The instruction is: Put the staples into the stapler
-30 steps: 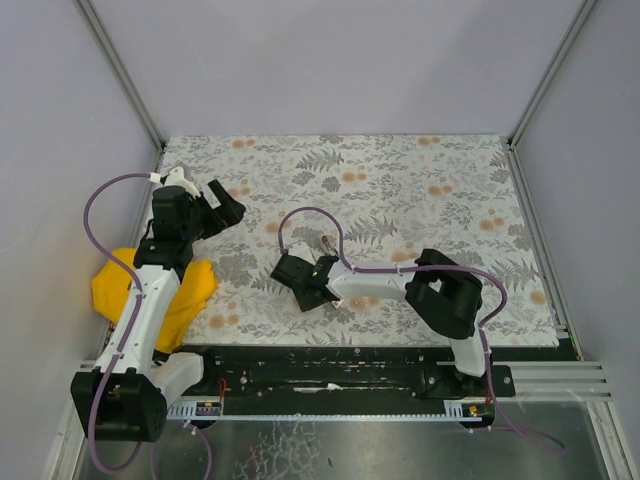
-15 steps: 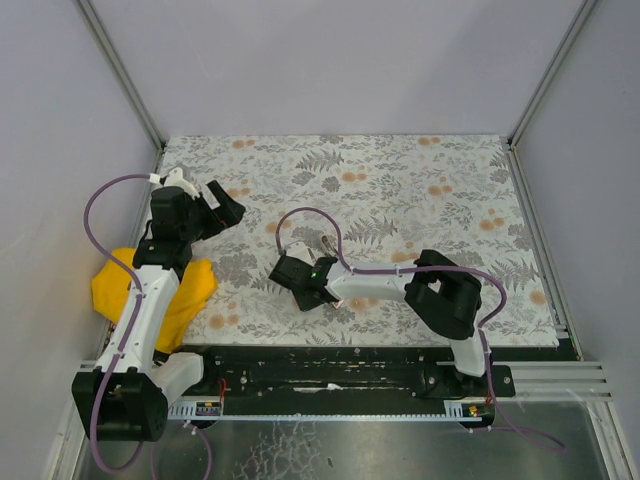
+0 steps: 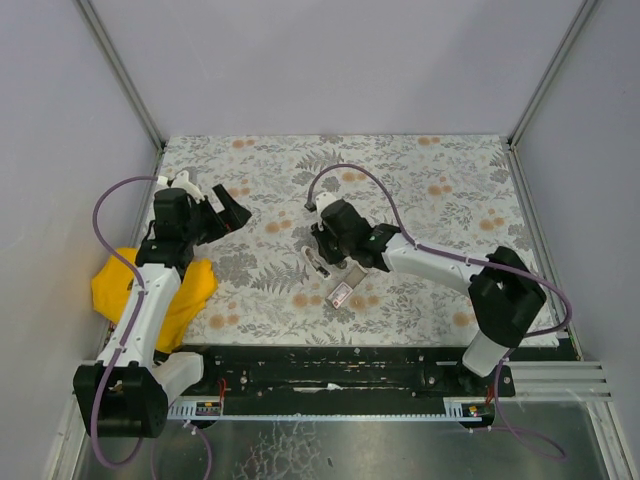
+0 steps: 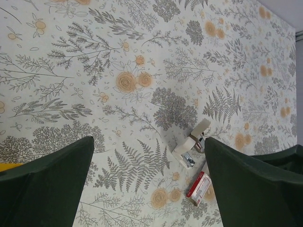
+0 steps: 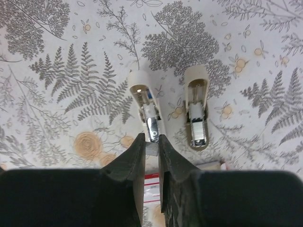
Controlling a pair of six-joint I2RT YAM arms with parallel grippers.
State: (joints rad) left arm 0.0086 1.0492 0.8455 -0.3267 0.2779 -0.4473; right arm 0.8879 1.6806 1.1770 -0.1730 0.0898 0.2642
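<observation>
right end effector [image 5: 150, 141] moved over an open stapler [image 5: 148, 113] (grip unclear); left end effector [image 4: 149, 184] gapes; staples carton [image 3: 341, 295] lies nearby.

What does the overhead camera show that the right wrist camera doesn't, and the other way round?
Only overhead: both whole arms, the left gripper open over the table's left side, and a yellow cloth at the left edge. Only the right wrist: two open staplers up close, side by side with metal insides showing, and the right gripper nearly closed, seemingly pinching a small grey strip. Both: a stapler, the pink-and-white staples carton and the floral table.
</observation>
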